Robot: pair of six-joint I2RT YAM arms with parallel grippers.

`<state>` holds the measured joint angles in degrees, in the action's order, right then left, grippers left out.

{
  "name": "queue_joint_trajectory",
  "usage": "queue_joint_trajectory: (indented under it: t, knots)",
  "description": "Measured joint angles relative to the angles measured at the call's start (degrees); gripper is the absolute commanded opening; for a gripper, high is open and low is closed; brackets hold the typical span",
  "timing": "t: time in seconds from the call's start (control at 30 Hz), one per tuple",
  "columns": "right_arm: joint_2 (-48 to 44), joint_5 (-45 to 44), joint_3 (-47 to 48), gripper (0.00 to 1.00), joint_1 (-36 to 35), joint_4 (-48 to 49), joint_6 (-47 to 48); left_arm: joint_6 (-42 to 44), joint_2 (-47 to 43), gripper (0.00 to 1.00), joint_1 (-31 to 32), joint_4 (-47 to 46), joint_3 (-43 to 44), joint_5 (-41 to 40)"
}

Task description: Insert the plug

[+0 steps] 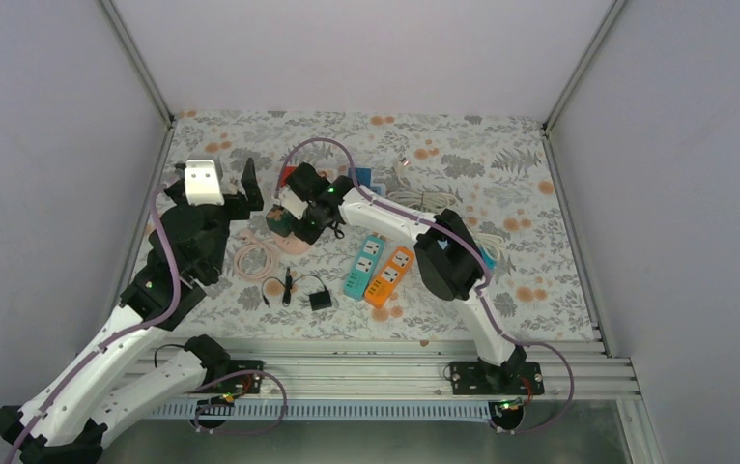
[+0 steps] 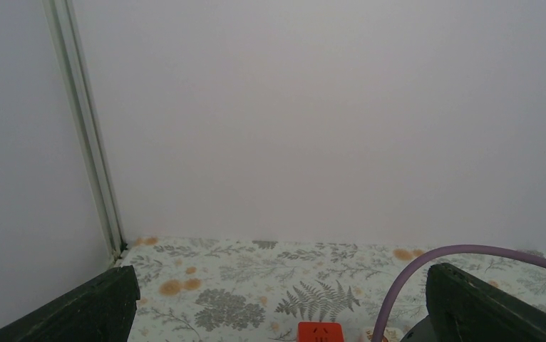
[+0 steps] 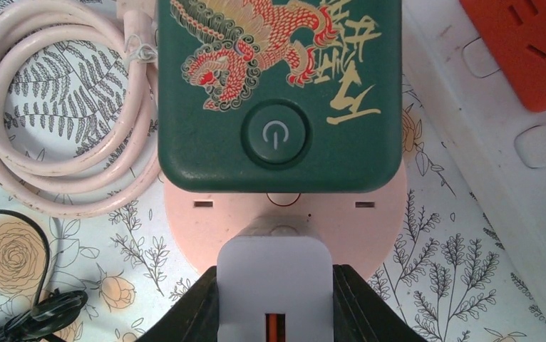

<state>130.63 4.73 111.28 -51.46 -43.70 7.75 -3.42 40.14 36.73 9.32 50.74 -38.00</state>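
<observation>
At the far left, the left gripper [image 2: 282,288] hangs above the floral tablecloth [image 1: 501,164] with its jaws spread wide and nothing between them, facing the back wall. Just right of it and nearer, a coiled pink cable [image 3: 38,146] lies flat on the cloth, and near of that coil sits a small black adapter [image 1: 320,300] with its thin black lead [image 1: 284,288] trailing to the left. Right of the coil, the right gripper [image 3: 276,303] is closed on the white plug [image 3: 274,267], one dark finger pressed against each side of its body. The plug points at the pink socket base [image 3: 206,228], its front end meeting that base just near of the green dragon-printed adapter [image 3: 277,85], which sits on top of the pink base with a round power button facing up. Whether the prongs have gone into a socket cannot be told, as the plug's body hides them. Further right, a white power strip [image 3: 484,149] runs diagonally, with an orange-red socket cube [image 3: 534,50] at its far end. Nearer the arm bases, a teal power strip [image 1: 364,264] and an orange power strip [image 1: 389,277] lie side by side, touching, just near of the right arm's forearm.
</observation>
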Motion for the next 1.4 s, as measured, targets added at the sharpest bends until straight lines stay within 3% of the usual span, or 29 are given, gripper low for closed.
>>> queue_joint_trajectory:
  t: [0.63, 0.7, 0.77, 0.9, 1.0, 1.07, 1.27, 1.4]
  knots:
    - [-1.46, 1.57, -3.98, 0.22, 0.11, 2.75, 1.40, -0.02, 1.60, 1.00, -0.24, 0.74, 0.46, 0.02]
    - [-1.38, 1.57, -3.13, 0.27, 0.11, 2.23, 1.22, -0.02, 1.62, 1.00, -0.24, 0.83, 0.52, 0.02]
    - [-1.09, 1.55, -1.97, 0.42, 0.11, 1.73, 0.92, -0.04, 1.60, 1.00, -0.24, 0.94, 0.61, 0.02]
    - [-0.66, 1.51, -0.85, 0.60, 0.11, -0.37, -0.98, -0.09, 1.57, 1.00, -0.24, 1.14, 0.94, 0.02]
    - [-0.90, 2.62, -1.57, 0.84, 0.11, -1.05, -1.90, -0.26, 1.49, 1.00, -0.24, 1.25, 1.16, 0.07]
    - [-2.43, 3.65, -3.96, 0.93, 0.11, 0.04, -1.97, -0.26, 1.38, 1.00, -0.24, 1.55, 1.25, 0.09]
    - [-15.30, 3.21, -14.82, 0.96, 0.33, 4.35, -5.25, -0.70, 1.25, 1.00, -0.24, 2.38, 1.68, 1.01]
    - [-26.84, -2.21, -22.69, 0.94, 1.49, 9.81, -10.56, -1.62, 1.20, 1.00, -0.24, 2.49, 1.73, 2.93]
